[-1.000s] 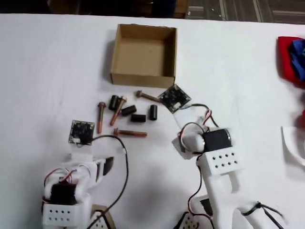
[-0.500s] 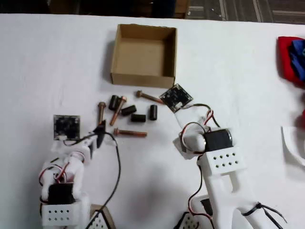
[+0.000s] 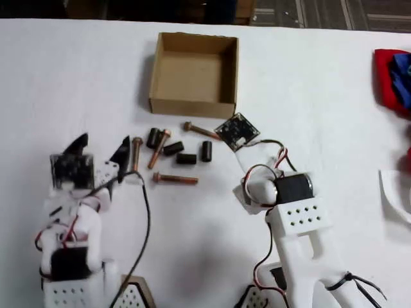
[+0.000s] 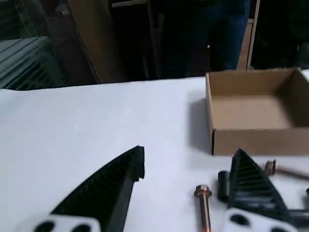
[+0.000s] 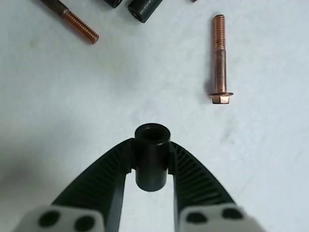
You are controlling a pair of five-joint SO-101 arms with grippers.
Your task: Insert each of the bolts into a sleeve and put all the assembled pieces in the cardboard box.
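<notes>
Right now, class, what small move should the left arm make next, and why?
Probably lower the left gripper onto the nearest bolt and close. It is open and empty near that bolt, while the right gripper holds a sleeve.

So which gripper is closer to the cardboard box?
Left. The right gripper, holding a sleeve, sits farther from the cardboard box; the left gripper is closer, beside the leftmost bolt.

The white table [image 3: 334, 96] bears a cardboard box [image 3: 191, 108], four copper bolts [image 3: 174, 179], black sleeves [image 3: 186, 158] and red cloth [image 3: 388, 77]
</notes>
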